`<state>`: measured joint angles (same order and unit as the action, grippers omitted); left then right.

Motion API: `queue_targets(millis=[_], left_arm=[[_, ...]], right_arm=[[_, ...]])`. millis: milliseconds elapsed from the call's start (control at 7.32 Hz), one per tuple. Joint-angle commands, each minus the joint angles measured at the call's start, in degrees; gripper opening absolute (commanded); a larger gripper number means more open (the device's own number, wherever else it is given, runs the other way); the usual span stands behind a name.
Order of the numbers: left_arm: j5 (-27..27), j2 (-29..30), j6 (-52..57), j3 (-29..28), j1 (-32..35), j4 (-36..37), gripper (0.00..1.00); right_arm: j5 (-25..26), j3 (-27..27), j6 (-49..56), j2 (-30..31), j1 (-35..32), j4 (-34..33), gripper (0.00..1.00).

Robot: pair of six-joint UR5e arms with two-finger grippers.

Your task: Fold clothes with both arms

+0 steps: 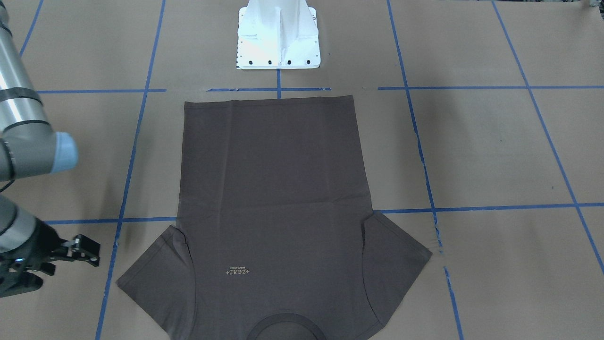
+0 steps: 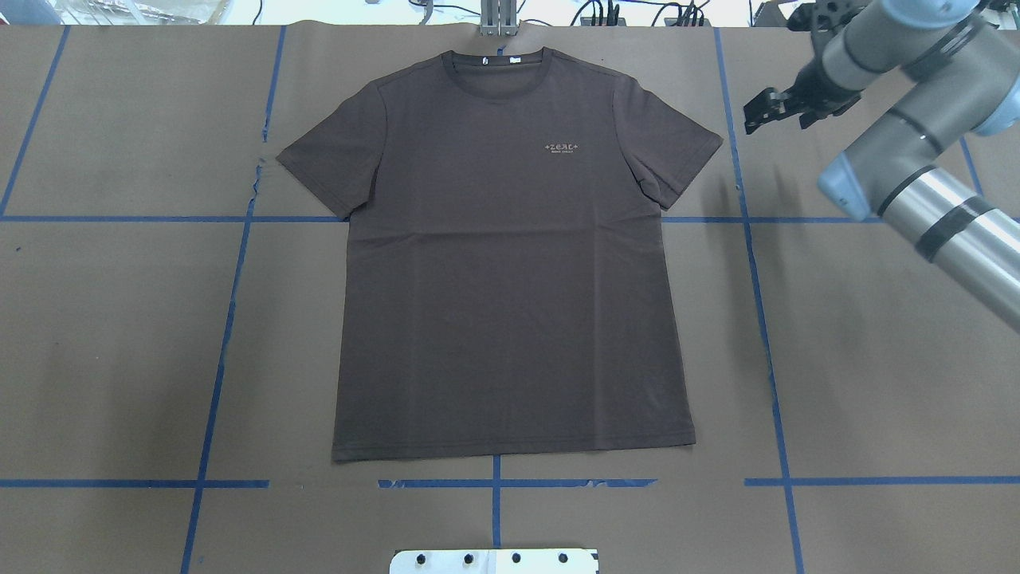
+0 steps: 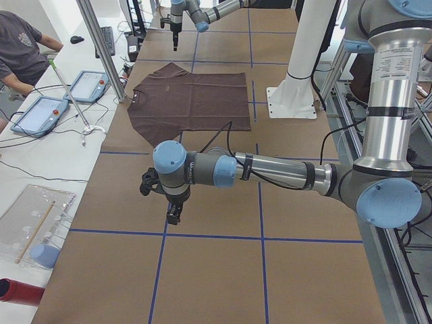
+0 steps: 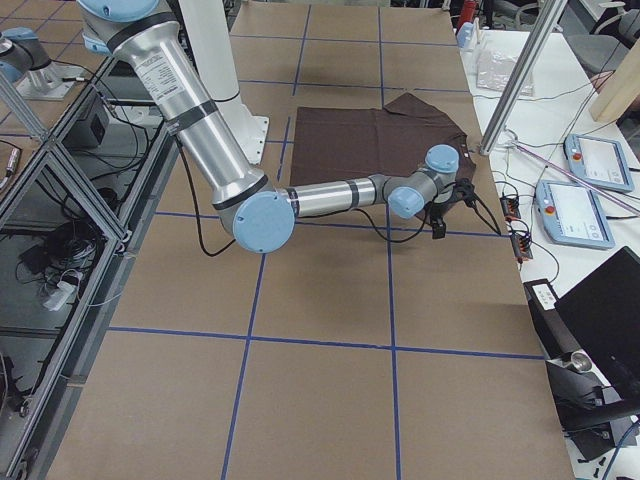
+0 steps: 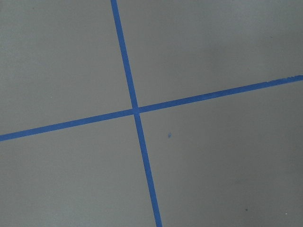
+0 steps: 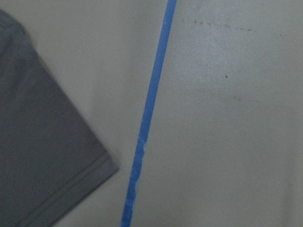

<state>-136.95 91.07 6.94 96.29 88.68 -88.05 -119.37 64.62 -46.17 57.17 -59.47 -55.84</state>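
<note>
While the left arm (image 3: 283, 172) reaches out high over bare brown paper on the far left of the table (image 2: 876, 359), its left gripper (image 3: 173, 217) points down, well apart from the cloth. It shows only from the side, so I cannot tell how wide its fingers stand. Its wrist camera sees nothing but a crossing of blue tape lines (image 5: 135, 111).

On the white side bench beyond that end, a clear plastic tray (image 3: 34, 219) has a thin wooden stick (image 3: 37, 233) lying in it.

Moving to the middle, there's the T-shirt (image 2: 510, 263), dark grey-brown, spread flat and face up, both sleeves out. The hem (image 2: 510, 446) lies on the near side towards the white pedestal (image 1: 278, 38), and the collar (image 2: 498, 76) sits at the far edge with small white neck tags (image 2: 510, 58) showing. A tiny pale logo (image 2: 561, 148) sits on the chest, right of centre.

Further right, the right sleeve (image 2: 677, 151) fans out flat. Just beyond it, across a tape line, the right gripper (image 2: 761, 112) hovers above the paper, near the sleeve tip but not touching it. Its fingers are dark and small, with a wide gap between them. The right arm (image 2: 916, 183) comes in from the right edge
</note>
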Motion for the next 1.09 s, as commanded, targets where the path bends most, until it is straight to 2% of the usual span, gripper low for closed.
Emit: queue_targets(millis=[0, 137, 273, 410, 547, 957], left_arm=[[0.0, 0.1, 0.0, 0.1, -0.1, 0.0, 1.00], [-0.1, 0.1, 0.0, 0.0, 0.0, 0.0, 1.00], [-0.1, 0.1, 0.0, 0.1, 0.0, 0.0, 1.00], [-0.1, 0.0, 0.0, 0.2, 0.0, 0.0, 1.00], [0.0, 0.1, 0.0, 0.3, 0.0, 0.0, 1.00], [-0.1, 0.0, -0.1, 0.8, 0.0, 0.2, 1.00]], right_arm=[[6.6, -2.9, -18.7, -1.4, 3.5, 8.0, 1.00], [7.5, -3.4, -18.8, -2.6, 4.1, 8.0, 1.00], [11.7, -3.3, -19.2, -2.9, 5.8, 8.0, 1.00], [14.6, -3.8, -19.9, -3.2, 7.0, 7.6, 0.91], [14.8, -4.5, -19.7, -3.2, 7.1, 7.5, 0.77], [15.9, -6.6, -19.5, -3.3, 7.3, 7.5, 0.78]])
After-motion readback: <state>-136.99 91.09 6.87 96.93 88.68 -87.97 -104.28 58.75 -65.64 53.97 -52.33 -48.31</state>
